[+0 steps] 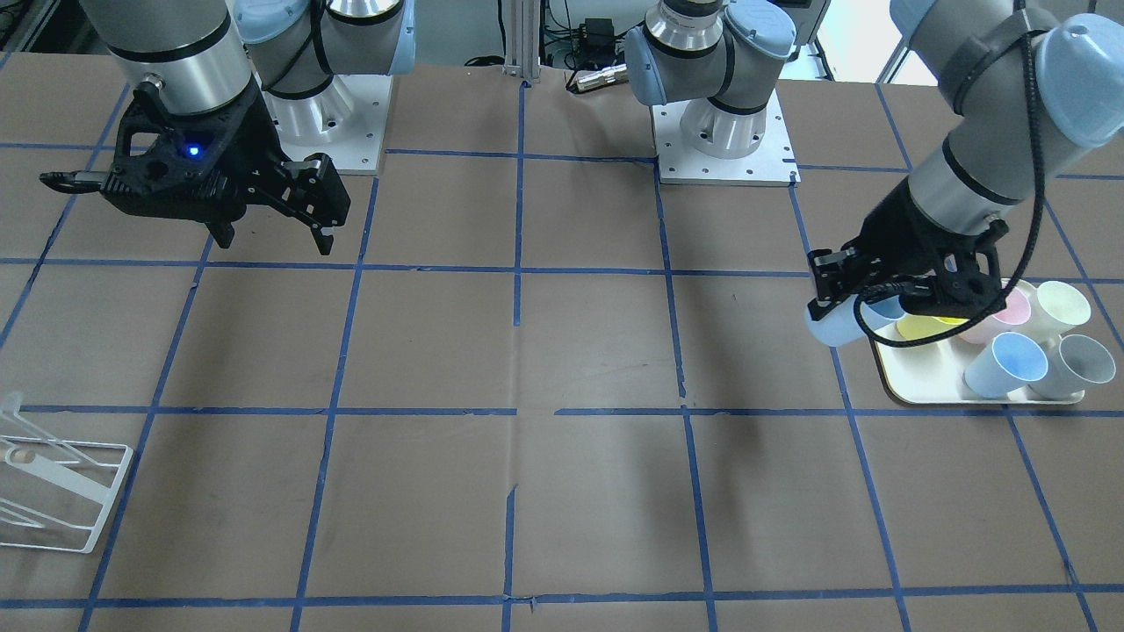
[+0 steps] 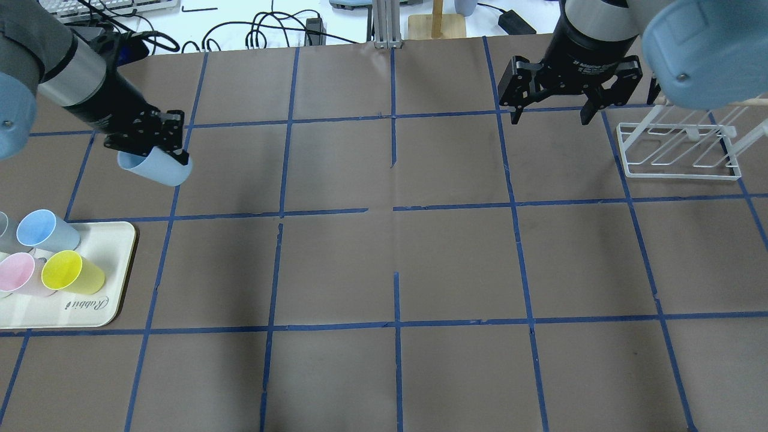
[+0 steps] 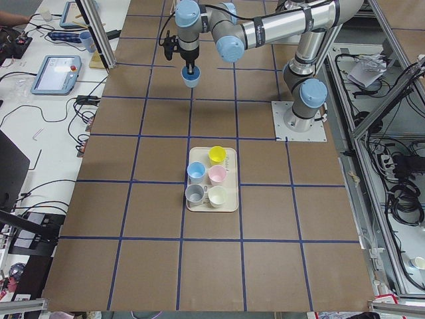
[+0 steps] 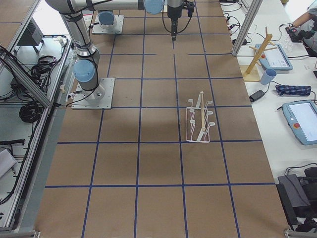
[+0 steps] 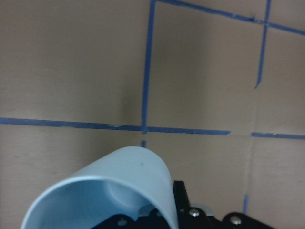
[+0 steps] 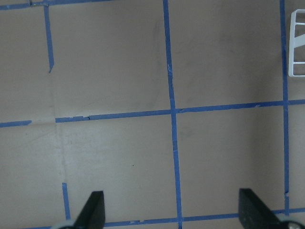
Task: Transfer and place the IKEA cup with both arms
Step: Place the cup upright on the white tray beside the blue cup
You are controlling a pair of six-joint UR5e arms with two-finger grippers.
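My left gripper is shut on the IKEA cup, a pale light-blue tumbler. It holds the cup roughly upright above the table, just beyond the tray. The cup also shows in the front view and fills the bottom of the left wrist view, mouth towards the camera. My right gripper is open and empty. It hangs above the table at the far right, beside the rack, with its fingers wide apart over bare brown paper.
A cream tray at the near left holds another light-blue tumbler, a yellow one, a pink one, a grey one and a cream one. A white wire rack stands at the far right.
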